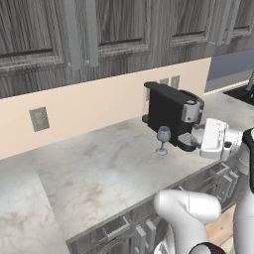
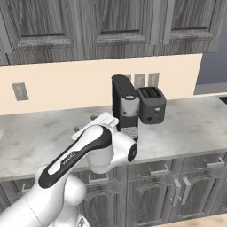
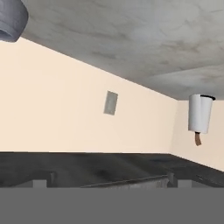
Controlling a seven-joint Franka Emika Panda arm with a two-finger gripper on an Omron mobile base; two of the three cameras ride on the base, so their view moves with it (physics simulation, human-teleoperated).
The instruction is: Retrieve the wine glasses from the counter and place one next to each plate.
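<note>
One wine glass (image 1: 162,140), clear and bluish-grey, stands upright on the light marbled counter (image 1: 109,168) just in front of a black coffee machine (image 1: 171,116). My gripper (image 1: 198,140) hovers a short way to the glass's right at about bowl height, open and holding nothing. The hand view is rolled upside down, so the counter (image 3: 131,35) is at its top. A rounded grey shape (image 3: 8,19) in its top left corner looks like part of the glass. In the right base view my arm covers the glass. The plates are out of view.
The coffee machine (image 2: 124,106) and a dark toaster (image 2: 151,104) stand against the peach backsplash (image 1: 89,109). A paper towel roll (image 3: 200,113) stands farther along the counter. Grey wall cabinets hang above. The counter's front edge runs over grey panelled cabinets (image 2: 177,186).
</note>
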